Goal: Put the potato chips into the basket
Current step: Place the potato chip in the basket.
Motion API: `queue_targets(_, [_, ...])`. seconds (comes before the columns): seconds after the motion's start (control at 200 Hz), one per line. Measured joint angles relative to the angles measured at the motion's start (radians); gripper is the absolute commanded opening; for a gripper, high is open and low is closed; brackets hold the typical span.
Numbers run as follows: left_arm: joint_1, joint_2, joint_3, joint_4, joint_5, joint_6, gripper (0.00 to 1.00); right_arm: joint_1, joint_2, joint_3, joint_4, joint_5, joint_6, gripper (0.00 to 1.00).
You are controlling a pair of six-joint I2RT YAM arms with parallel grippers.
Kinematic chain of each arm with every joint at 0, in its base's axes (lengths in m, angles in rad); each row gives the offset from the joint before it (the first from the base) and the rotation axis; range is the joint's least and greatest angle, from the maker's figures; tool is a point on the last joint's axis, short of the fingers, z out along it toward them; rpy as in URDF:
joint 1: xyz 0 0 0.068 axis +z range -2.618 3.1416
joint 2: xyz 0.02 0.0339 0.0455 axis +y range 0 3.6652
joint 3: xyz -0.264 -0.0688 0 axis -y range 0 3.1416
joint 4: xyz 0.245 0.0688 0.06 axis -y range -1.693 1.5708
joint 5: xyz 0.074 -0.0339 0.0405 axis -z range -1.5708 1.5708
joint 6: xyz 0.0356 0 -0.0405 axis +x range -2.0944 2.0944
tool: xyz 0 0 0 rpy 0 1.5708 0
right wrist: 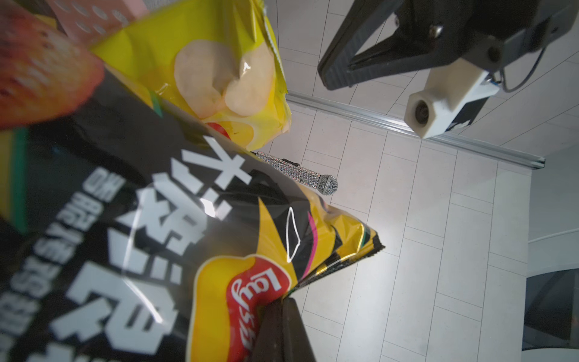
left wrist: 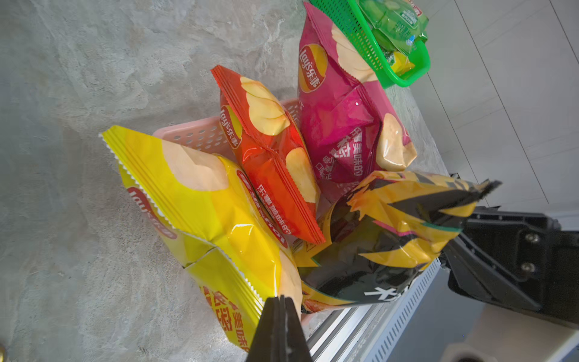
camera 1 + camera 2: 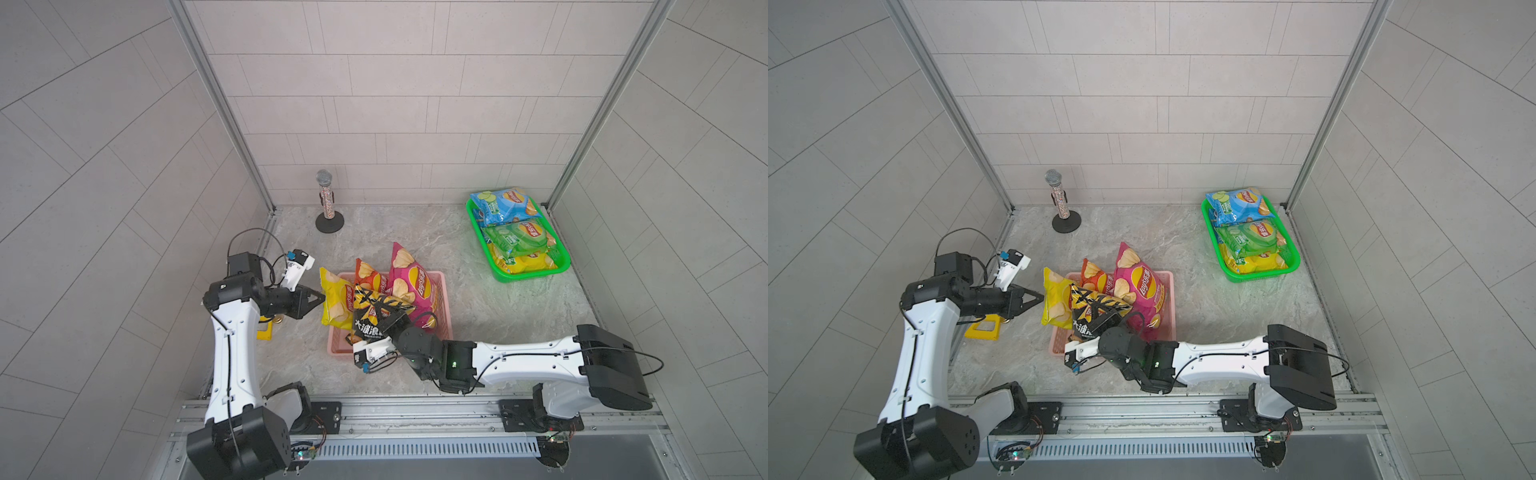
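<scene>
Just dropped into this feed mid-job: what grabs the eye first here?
The bright chip bags crowding the pink basket at mid-table, with the right gripper shut on the black bag and the left gripper shut, empty, beside the yellow bag. Next, the green basket of bags at the back right corner, and the glittery microphone standing at the back left.

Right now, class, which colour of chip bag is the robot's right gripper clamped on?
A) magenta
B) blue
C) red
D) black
D: both wrist views show the right gripper shut on a sealed edge of the black bag.
</scene>
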Motion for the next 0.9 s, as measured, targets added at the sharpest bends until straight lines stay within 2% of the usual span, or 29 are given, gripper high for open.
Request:
queue_targets(0.235, [0.000,-0.001,-0.005,0.037,-0.013,-0.050,0.00,0.000,0.003,-0.016,0.049,-0.027,-0.031,0.00])
queue_targets(0.475, [0.000,-0.001,-0.011,0.047,-0.019,-0.067,0.00,0.001,0.026,-0.033,0.139,-0.066,-0.122,0.00])
queue_targets(0.901, [0.000,-0.001,-0.011,0.049,-0.021,-0.069,0.00,0.099,0.046,-0.097,0.260,-0.029,-0.151,0.00])
